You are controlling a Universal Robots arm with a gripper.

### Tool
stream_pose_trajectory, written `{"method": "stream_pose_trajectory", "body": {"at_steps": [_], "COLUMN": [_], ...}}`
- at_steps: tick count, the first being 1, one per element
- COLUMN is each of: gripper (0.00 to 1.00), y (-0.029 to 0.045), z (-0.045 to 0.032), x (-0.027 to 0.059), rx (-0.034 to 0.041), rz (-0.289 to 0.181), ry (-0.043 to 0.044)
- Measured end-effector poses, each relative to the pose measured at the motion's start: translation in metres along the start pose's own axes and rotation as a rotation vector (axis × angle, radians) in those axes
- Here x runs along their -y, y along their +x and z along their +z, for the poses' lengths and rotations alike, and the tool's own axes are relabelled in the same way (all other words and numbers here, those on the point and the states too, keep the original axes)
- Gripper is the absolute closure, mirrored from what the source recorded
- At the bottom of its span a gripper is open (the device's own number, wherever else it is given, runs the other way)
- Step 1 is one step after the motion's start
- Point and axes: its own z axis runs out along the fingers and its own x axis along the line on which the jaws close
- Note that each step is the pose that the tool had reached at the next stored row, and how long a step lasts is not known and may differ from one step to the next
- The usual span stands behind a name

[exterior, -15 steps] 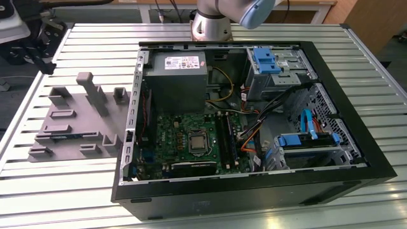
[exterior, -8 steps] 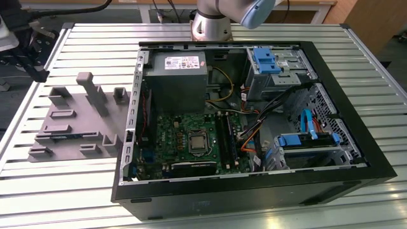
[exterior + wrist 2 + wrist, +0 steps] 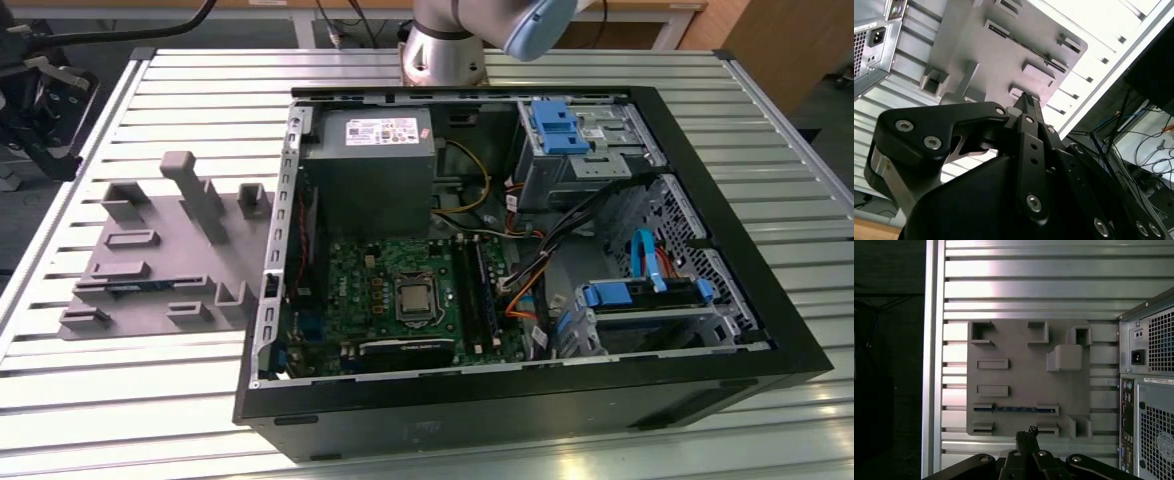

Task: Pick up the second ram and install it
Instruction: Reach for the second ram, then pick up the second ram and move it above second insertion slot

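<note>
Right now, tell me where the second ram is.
The second ram lies in a slot of the grey holder, which rests on the slatted table at the exterior view's left of the open computer case.

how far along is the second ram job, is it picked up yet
Nothing visibly done yet. The ram stick lies in its slot on the grey tray beside the computer case. In hand: nothing; the gripper hangs above the tray near the stick, shut and empty. Left: lifting the stick and seating it on the motherboard.
</note>
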Motion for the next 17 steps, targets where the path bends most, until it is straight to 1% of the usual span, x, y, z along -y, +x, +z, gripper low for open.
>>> {"method": "stream_pose_trajectory", "body": {"at_steps": [13,17], "gripper": [0.89,0.89], "y": [0.0013,0.0014], "z": [0.0001,0.0], "x": [0.0,0.0001], "rx": [0.0001,-0.0004], "rz": [0.0,-0.012], "ry": [-0.0001,0.0005]}}
